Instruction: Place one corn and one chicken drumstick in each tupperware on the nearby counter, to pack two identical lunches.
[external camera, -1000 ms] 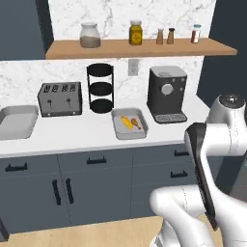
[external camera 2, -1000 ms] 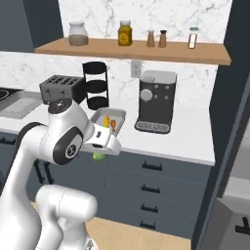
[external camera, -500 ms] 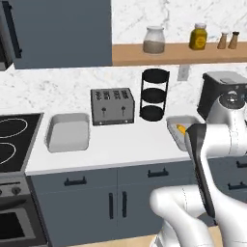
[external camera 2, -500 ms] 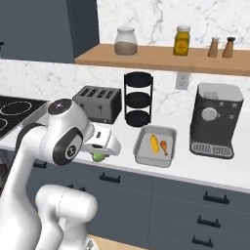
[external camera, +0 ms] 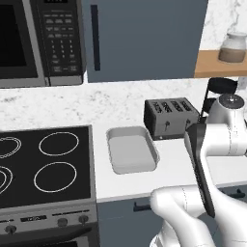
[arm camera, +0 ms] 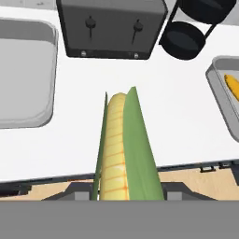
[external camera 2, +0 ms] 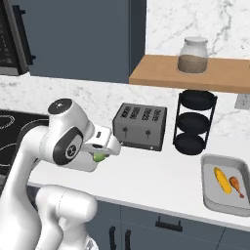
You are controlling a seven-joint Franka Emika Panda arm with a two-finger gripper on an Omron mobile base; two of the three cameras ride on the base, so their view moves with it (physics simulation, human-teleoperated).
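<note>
No readable writing. Gripper [external camera 2: 100, 152] grips husked corn [arm camera: 122, 149] at frame centre (toaster [arm camera: 112, 28] upper centre, empty tupperware [arm camera: 23, 74] upper left).

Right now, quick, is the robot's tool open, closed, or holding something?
Tool: closed on the yellow corn cob with green husk.

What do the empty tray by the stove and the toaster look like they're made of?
Tupperware: matte light-grey, probably plastic, since its rounded rim carries no glare; brushed metal is possible. Toaster: dark grey casing with a soft sheen, likely painted metal or plastic.
</note>
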